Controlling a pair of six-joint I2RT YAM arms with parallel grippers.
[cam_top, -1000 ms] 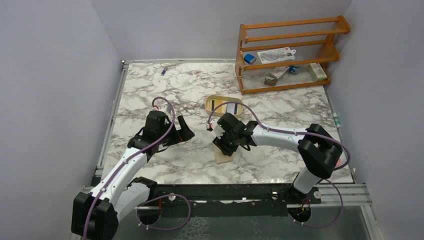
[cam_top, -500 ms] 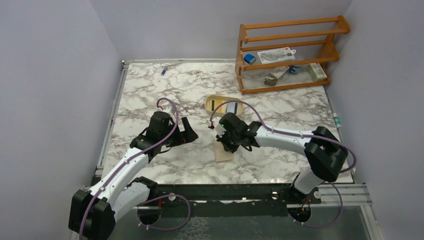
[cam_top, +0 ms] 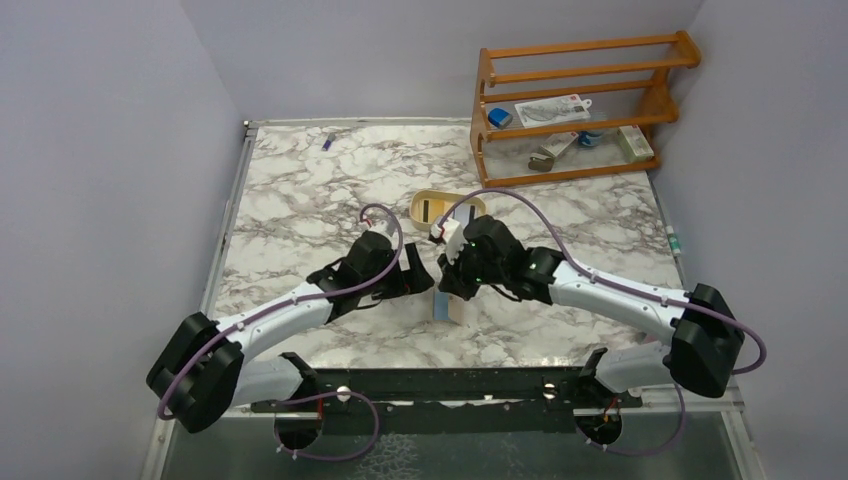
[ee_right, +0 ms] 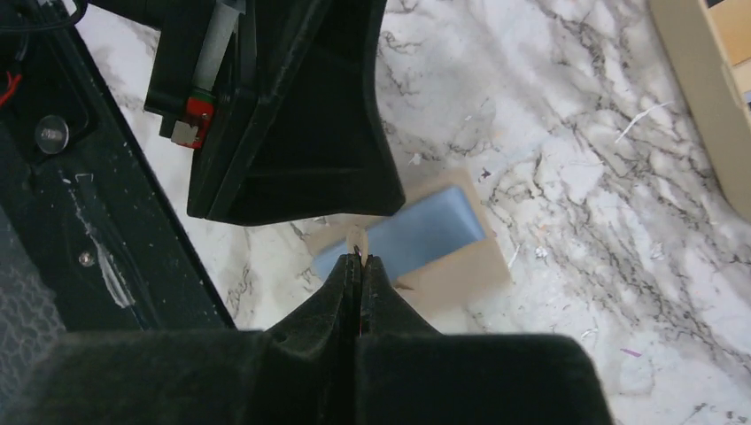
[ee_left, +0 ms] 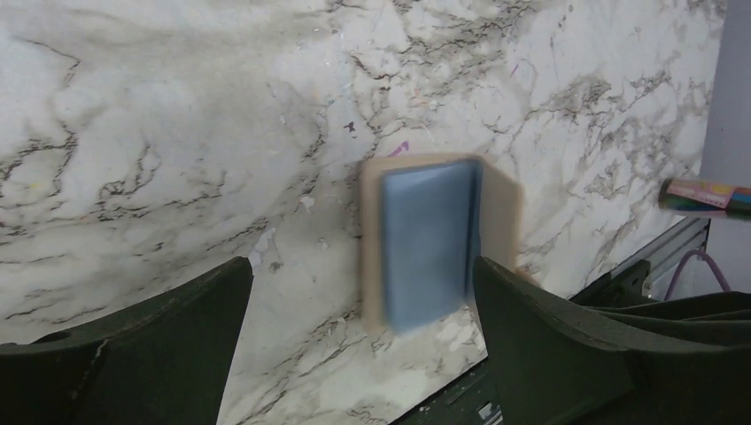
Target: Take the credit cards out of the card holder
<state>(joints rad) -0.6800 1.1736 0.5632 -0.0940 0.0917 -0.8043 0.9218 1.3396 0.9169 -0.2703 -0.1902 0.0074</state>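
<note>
Holder [ee_left: 501, 217] now open; blue card [ee_left: 429, 245] exposed.

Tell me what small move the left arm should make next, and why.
Probably ease the open left gripper forward to straddle the light blue card: it lies exposed in the card holder, whose flap the shut right gripper seems to pinch.

Blur smears the card holder [ee_left: 500, 221] and its blue card [ee_left: 429, 243] in the left wrist view, with no edge crisp. The left fingers [ee_left: 150, 345] run off the near edge, and a striped object [ee_left: 708, 195] is cut off at the right. From above, the right gripper [cam_top: 447, 291] covers the holder's far end; whether its closed tips pinch anything cannot be told. The tray [ee_right: 695, 84] is cropped in the right wrist view. The items on the rack [cam_top: 585, 47] are too small to name.
</note>
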